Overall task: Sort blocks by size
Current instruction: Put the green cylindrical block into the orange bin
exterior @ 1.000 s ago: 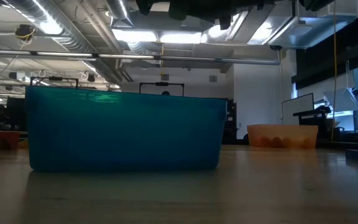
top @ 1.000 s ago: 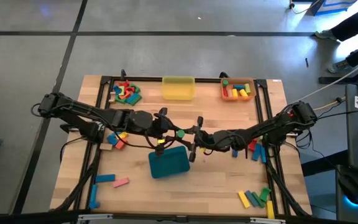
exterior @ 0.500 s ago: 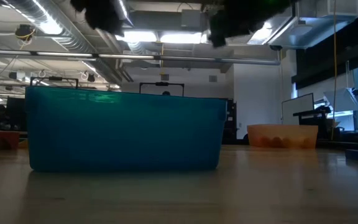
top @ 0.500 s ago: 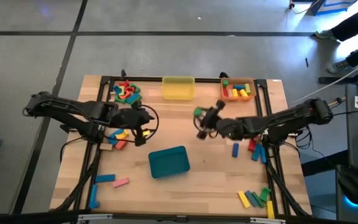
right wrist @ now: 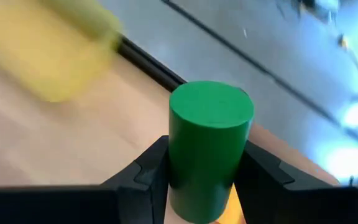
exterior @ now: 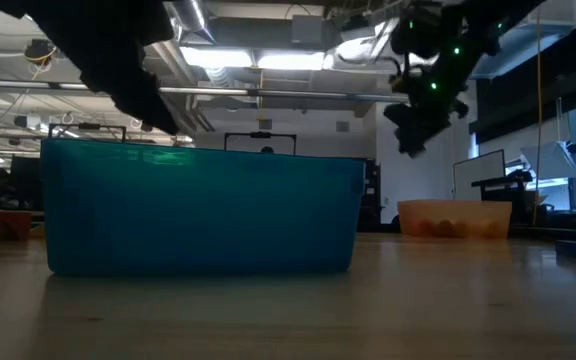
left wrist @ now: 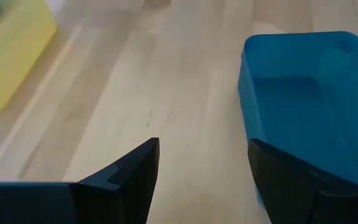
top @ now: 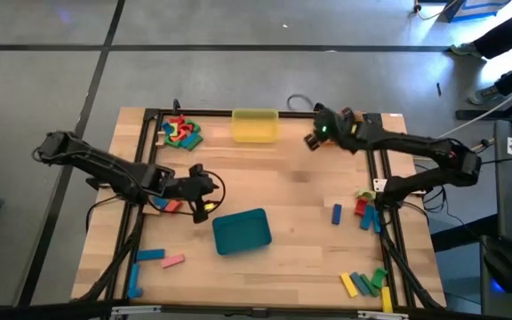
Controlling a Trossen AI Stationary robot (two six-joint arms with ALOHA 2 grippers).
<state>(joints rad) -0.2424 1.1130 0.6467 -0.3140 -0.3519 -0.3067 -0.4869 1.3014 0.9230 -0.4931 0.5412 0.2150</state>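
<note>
My right gripper (top: 315, 139) is over the table's far right, shut on a green cylinder block (right wrist: 210, 137), which is hidden by the gripper in the high view (top: 324, 132). It hangs high in the low view (exterior: 423, 100). My left gripper (top: 204, 192) is open and empty, left of the teal tray (top: 241, 232); its fingers (left wrist: 129, 180) stand apart over bare wood. More blocks lie in a far-left pile (top: 179, 132), by the left arm (top: 169, 201), at the near left (top: 149, 255), at the right (top: 363, 210) and at the near right (top: 367, 283). My right gripper pinches the green cylinder's curved side (right wrist: 179, 174) between its two fingers (right wrist: 263, 177). The cylinder lies along the fingers, its flat end (right wrist: 211, 104) sticking out past their tips. It is lifted clear of the table.
A yellow tray (top: 255, 125) stands at the far middle. The orange tray is mostly hidden under my right arm; a bit of orange (right wrist: 232, 208) shows below the cylinder. The teal tray fills the low view (exterior: 203, 205). Black frame rails (top: 385, 169) run along both sides.
My right gripper has carried the green cylinder from the middle of the table, beside the teal tray, to the far right corner, and has turned about on the way. My left gripper has drawn back from over the teal tray toward the table's left.
</note>
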